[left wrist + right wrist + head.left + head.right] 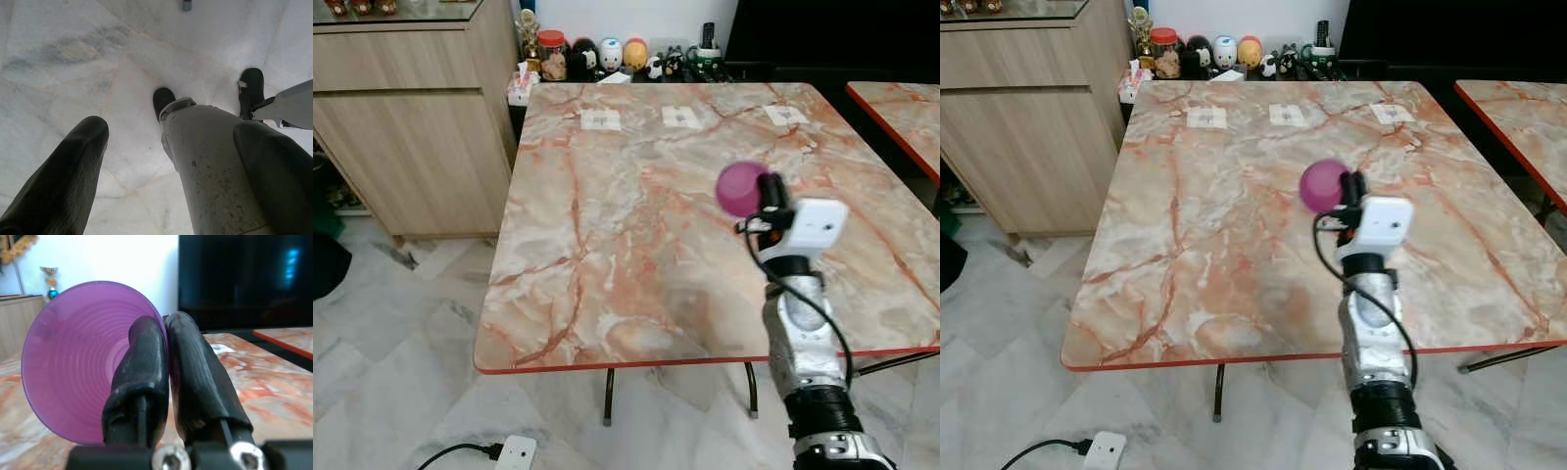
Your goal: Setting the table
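A purple plastic cup (740, 188) hangs on its side above the middle right of the marble table (607, 255). My right gripper (770, 192) is shut on the cup's rim. In the right wrist view one finger (139, 377) sits inside the cup (73, 367) and the other finger (200, 377) presses the wall from outside. My left gripper (166, 161) hangs open beside my leg, pointing at the floor.
Three white paper squares (600, 119) lie along the table's far edge. Jars and figurines (607, 57) stand on a low shelf behind it. A wooden cabinet (411, 117) stands at the left. A second marble table (901, 108) is at the right. A white power strip (516, 452) lies on the floor.
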You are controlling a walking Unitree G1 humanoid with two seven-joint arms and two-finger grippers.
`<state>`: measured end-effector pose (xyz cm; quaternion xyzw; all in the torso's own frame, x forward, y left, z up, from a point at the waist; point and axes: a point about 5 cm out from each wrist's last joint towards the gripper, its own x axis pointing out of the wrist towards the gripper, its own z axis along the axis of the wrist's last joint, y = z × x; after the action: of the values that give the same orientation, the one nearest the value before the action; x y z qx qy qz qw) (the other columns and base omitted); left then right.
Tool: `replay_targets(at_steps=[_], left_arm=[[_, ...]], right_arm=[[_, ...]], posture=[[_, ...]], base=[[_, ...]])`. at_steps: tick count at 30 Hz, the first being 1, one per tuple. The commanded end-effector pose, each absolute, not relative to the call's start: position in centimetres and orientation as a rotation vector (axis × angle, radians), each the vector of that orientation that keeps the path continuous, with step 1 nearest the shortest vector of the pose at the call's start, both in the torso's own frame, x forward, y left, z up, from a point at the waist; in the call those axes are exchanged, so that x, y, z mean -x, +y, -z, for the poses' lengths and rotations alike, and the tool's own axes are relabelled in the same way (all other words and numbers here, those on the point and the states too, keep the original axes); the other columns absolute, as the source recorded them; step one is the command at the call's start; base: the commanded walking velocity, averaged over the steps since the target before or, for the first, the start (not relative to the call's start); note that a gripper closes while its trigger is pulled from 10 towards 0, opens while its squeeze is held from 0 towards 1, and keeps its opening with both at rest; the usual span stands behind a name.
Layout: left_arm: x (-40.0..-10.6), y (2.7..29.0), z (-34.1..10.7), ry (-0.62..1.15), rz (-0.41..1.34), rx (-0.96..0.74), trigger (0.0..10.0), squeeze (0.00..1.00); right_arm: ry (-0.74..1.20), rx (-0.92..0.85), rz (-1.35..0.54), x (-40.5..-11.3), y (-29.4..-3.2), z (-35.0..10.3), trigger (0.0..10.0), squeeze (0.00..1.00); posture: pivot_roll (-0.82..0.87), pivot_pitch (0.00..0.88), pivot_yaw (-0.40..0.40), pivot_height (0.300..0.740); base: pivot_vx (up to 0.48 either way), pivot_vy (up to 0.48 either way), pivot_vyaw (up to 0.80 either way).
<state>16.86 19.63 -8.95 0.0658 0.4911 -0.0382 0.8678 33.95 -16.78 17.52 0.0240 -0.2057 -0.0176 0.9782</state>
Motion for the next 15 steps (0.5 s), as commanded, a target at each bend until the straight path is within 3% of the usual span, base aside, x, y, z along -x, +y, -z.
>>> replay_targets(at_steps=[1, 7, 15], left_arm=[[-16.1, 19.4, 9.3, 1.058, 0.096, -0.15, 10.0, 0.0], [-16.1, 19.5, 9.3, 1.062, 0.094, -0.155, 10.0, 0.0], [-16.0, 19.6, 9.4, 1.069, 0.093, -0.163, 10.0, 0.0]], right_arm=[[-0.397, -0.015, 0.055, -33.6, -17.3, -17.2, 10.0, 0.0], [-0.351, -0.006, 0.077, -32.7, -17.0, -15.8, 10.0, 0.0], [-0.321, 0.033, 0.049, -32.2, -16.6, -15.1, 10.0, 0.0]], posture=[[0.06, 0.04, -0.064, 0.74], [0.07, 0.029, -0.061, 0.74], [0.07, 0.014, -0.058, 0.74]], base=[[0.0, -0.48, 0.0], [0.0, -0.48, 0.0], [0.0, -0.06, 0.0]])
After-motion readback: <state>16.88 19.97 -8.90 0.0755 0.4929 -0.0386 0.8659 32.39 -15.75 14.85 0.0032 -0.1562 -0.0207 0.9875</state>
